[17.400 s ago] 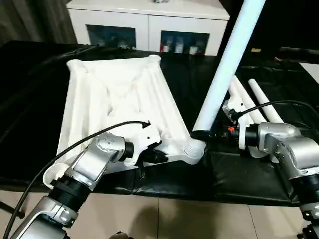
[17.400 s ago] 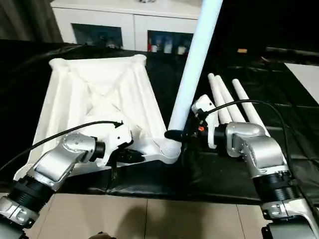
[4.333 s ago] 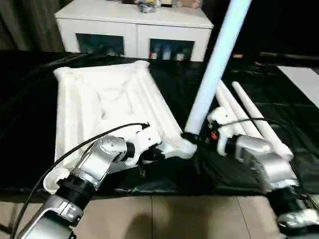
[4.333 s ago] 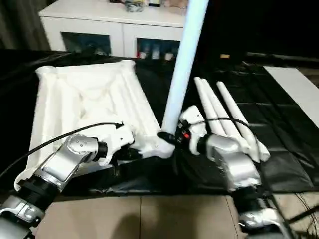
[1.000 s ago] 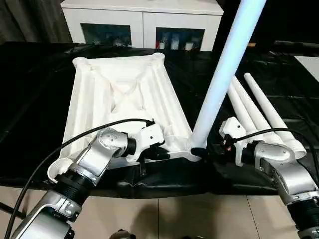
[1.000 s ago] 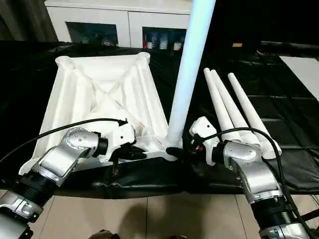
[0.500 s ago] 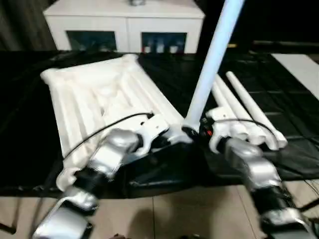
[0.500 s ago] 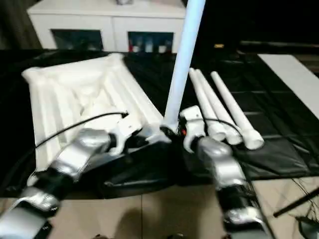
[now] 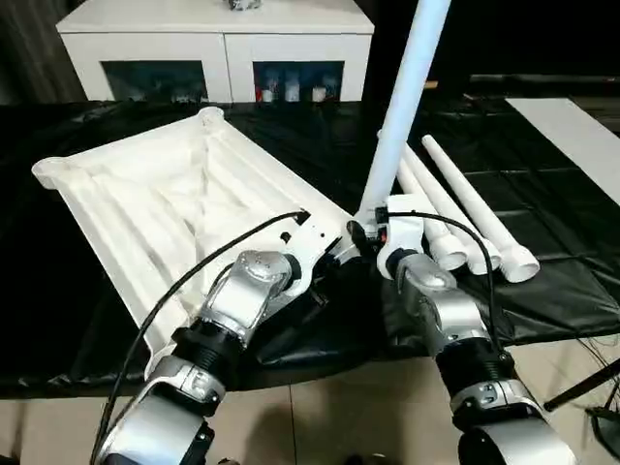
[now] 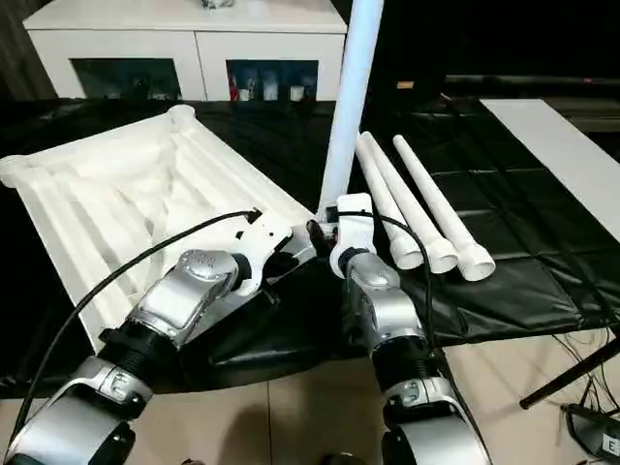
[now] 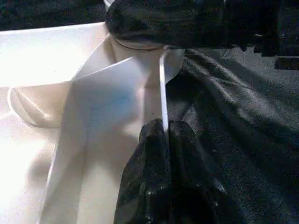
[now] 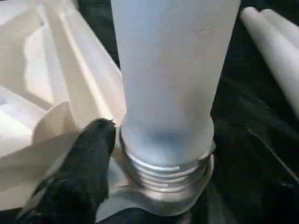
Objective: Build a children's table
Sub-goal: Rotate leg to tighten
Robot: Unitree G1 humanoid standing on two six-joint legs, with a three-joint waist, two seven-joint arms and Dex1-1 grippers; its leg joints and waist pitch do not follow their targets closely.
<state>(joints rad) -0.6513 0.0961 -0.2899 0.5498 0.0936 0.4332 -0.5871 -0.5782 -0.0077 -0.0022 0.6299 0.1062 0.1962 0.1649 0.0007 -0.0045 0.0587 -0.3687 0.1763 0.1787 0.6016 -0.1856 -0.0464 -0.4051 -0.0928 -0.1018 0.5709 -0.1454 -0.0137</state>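
Note:
The white tabletop (image 9: 165,203) lies upside down on black cloth, ribs and X-brace facing up. One white leg (image 9: 402,97) stands upright in its near right corner socket (image 12: 163,186), with the threaded base showing. My left gripper (image 11: 164,128) is shut on the thin rim of the tabletop beside that socket. My right gripper (image 9: 360,232) is shut on the base of the upright leg; one black finger (image 12: 88,172) presses against the threads and the other is hidden behind the leg. Three loose legs (image 10: 417,208) lie side by side just right of the right gripper.
A white cabinet (image 9: 213,39) stands behind the black-covered work surface (image 9: 542,291). A flat white board (image 10: 552,145) lies at the far right. The front edge of the surface runs under my forearms, with tiled floor below. A black cable loops over my left forearm (image 9: 232,310).
The view has shifted. The tabletop has turned on the cloth, its far end swinging left, while both grippers stay at the near right corner with the upright leg.

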